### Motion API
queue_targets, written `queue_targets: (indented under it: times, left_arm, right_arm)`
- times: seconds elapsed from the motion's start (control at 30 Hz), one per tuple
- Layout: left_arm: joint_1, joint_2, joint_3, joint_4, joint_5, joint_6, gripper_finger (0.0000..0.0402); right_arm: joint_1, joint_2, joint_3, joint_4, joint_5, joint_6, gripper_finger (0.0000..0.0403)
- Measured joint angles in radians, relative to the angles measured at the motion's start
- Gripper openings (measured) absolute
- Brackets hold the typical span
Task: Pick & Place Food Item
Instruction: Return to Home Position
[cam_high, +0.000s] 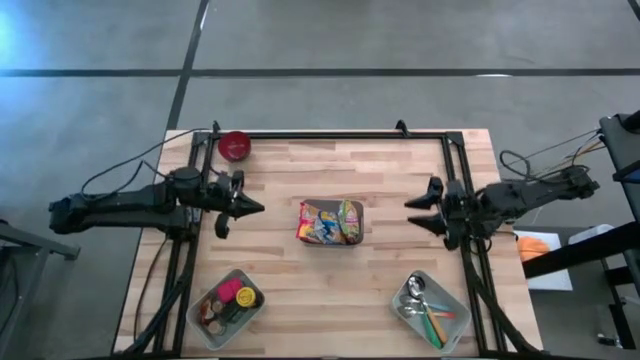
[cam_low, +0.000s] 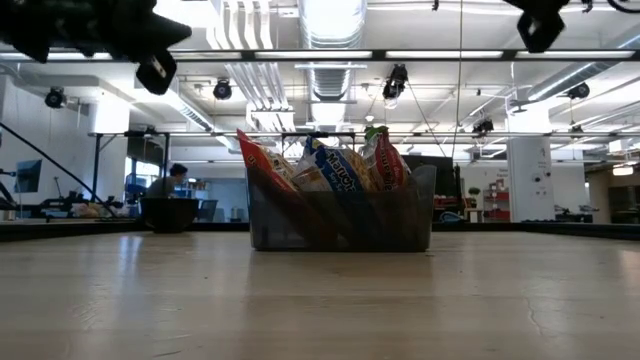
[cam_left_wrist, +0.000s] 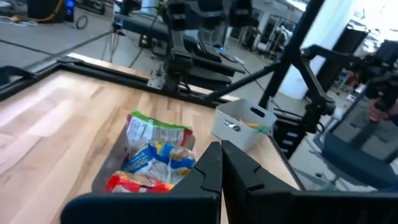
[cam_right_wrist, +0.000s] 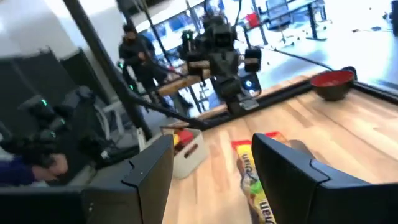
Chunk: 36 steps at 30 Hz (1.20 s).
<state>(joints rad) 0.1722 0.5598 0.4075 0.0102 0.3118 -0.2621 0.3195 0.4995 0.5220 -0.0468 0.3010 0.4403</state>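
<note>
Hovers over the counter's (cam_high: 300, 170) left side with the left claw (cam_high: 260, 208) pinched closed and empty. Hovers over the right side with the right claw (cam_high: 412, 212) half open, gripping nothing, both pointing inward. Keeps the snack packets (cam_high: 325, 222) upright in the dark centre bin (cam_high: 360, 215), long axis left to right.

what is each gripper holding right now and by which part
Nothing is held. The left gripper is shut with nothing in it, the right gripper open and empty; both hang clear of the snack bin.
</note>
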Motion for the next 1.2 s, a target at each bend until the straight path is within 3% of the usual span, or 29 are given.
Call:
queue_targets:
  times: [0.13,0.4,0.7,0.83,1.07,1.2]
  left_arm:
    - [0.0,-0.002,-0.103,0.136,-0.024,-0.036,0.0]
    - [-0.001,-0.063,-0.216,0.148,-0.023,-0.062,0.0]
    - [0.0,-0.259,-0.217,-0.024,-0.023,-0.053,0.0]
    - [0.0,-0.371,-0.222,-0.109,-0.031,-0.049,0.0]
    - [0.0,-0.562,-0.349,-0.074,-0.041,-0.09,0.0]
    - [-0.001,-0.541,-0.379,-0.018,-0.014,-0.1,0.0]
  right_arm:
    - [0.0,-0.077,-0.113,0.063,-0.003,0.031,0.0213]
    - [0.0,-0.263,-0.33,0.232,-0.01,0.098,0.0213]
    - [0.001,-0.492,-0.433,0.229,-0.015,0.045,0.0213]
    - [0.001,-0.496,-0.438,0.204,-0.028,0.004,0.0213]
    - [0.0,-0.499,-0.446,0.162,-0.03,-0.004,0.0213]
    - [0.001,-0.499,-0.478,0.173,-0.03,-0.002,0.0213]
